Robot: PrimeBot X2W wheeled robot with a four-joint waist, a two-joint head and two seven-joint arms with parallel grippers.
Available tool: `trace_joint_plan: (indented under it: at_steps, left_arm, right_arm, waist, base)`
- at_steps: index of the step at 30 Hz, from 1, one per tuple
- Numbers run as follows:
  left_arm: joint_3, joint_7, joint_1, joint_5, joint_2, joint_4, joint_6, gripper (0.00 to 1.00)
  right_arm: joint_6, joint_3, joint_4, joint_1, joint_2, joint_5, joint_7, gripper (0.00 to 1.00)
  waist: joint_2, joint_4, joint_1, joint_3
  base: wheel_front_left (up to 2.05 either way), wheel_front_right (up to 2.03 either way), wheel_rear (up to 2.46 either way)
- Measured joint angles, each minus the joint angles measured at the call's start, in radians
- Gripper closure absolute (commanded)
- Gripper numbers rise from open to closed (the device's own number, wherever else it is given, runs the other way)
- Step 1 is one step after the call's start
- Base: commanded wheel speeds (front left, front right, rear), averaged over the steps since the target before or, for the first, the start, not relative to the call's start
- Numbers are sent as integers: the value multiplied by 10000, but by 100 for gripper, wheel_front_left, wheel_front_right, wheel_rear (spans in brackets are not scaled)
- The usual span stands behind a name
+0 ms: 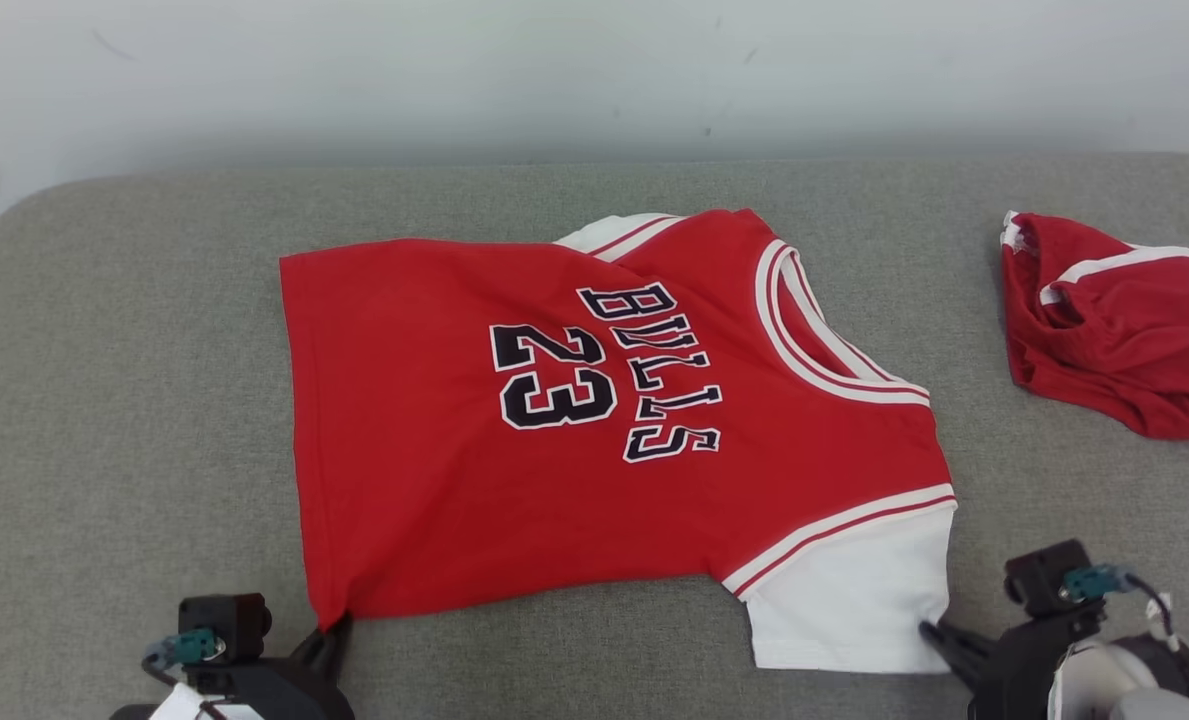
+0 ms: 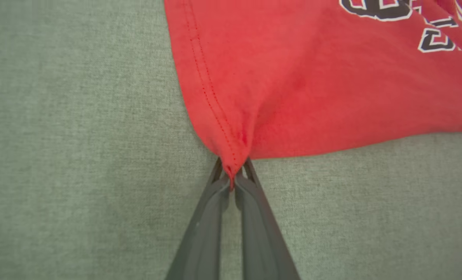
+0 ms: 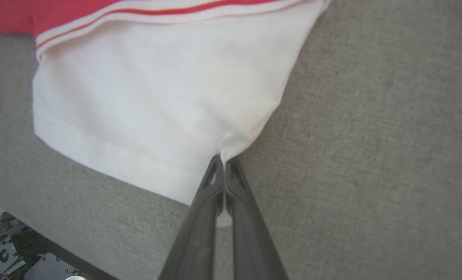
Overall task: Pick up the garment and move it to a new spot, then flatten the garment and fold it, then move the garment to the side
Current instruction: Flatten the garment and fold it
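Two corner holds suit a garment that looks light and limp: left pincer pinches its red hem, right pincer its white sleeve.

CLAMPED AT BOTH CORNERS: The left gripper, low at the left of the head view, has its two dark fingers pressed together on the red hem corner of the jersey, pointing up and slightly right. The right gripper, low at the right, is pinched tight on the outer corner of the white sleeve, its fingers angled up and to the left. A pale forearm shows behind the right gripper at the bottom edge.
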Motion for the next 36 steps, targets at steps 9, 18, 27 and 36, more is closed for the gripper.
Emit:
trace_joint_plan:
  at_steps: [9,18,27,36]
  left_arm:
    - [88,148,-575,-79,341,-685,-391,100]
    - [81,2232,-4010,-1315,468,-489,-2142,100]
    - [1060,3716,-10549,-1718,-495,1641,-1973,100]
    - [1885,-199,-13171,40,-654,472,-1630,100]
  right_arm:
    - [33,-146,-362,-1135,-171,-182,523,100]
    - [671,-261,234,-4913,508,594,3708,100]
    - [299,-1964,3160,-10588,2199,631,4612,100]
    - [669,-3549,2219,-12815,1672,-1937,-1041,100]
  waist:
    - [0,-99,0,126]
    - [1,-373,1,959]
    - [2,-671,3,2168]
    - [1,-586,0,3480]
  base:
    - [0,0,0]
    - [0,0,0]
    - [0,0,0]
    - [0,0,0]
